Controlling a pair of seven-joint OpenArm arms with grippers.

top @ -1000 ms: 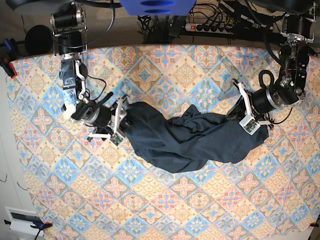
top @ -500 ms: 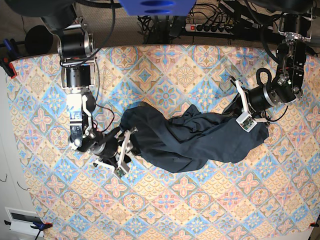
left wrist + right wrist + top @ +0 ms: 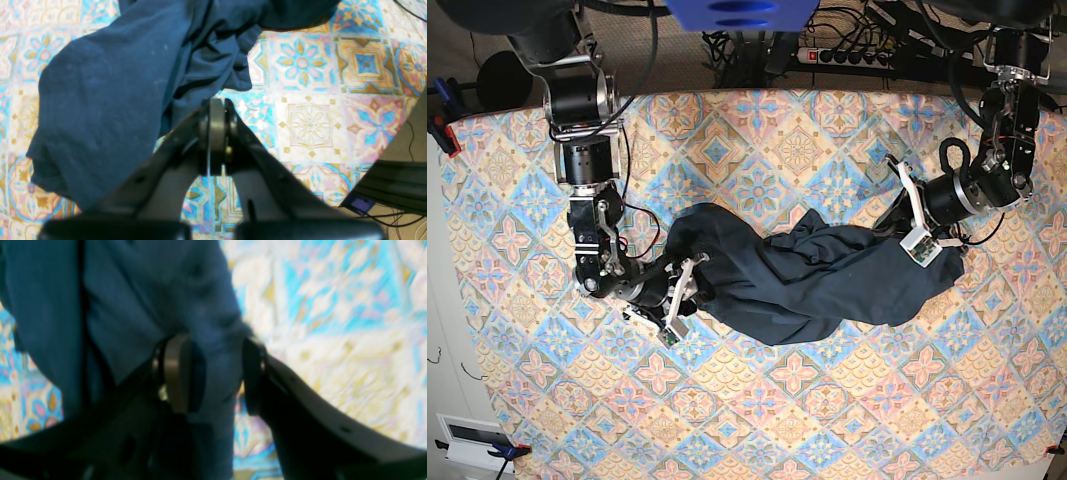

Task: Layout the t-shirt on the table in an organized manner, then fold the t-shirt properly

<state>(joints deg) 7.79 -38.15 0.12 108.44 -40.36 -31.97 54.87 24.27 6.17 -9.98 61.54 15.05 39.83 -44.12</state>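
Right gripper (image 3: 213, 373): jaws standing part open, a fold of the plain dark navy-blue soft cloth t-shirt (image 3: 812, 280) lying between the pads; the wrist view is too blurred to say whether the cloth is being pinched or only straddled. Over the last second this gripper has been travelling down and toward the near side of the garment's end, from the upper edge of that end to its lower corner. The bunched end is now looking slightly drawn out, so a spreading pull may be starting there.

Left gripper (image 3: 217, 133): jaws pressed fully together, nothing between them, tip sitting over bare pattern just beside the shirt's far end. It has barely shifted, so that end is lying unanchored.

T-shirt is lying crumpled and twisted lengthwise across the middle of the large table with the pastel orange, pink and blue tile-patterned cloth (image 3: 807, 420). Layout is judged barely begun; folding not started.

Room: broad uncovered pattern is showing on the near and far sides. Table edges are well apart from the cloth. Cables and a power strip (image 3: 847, 55) are sitting beyond the far edge.
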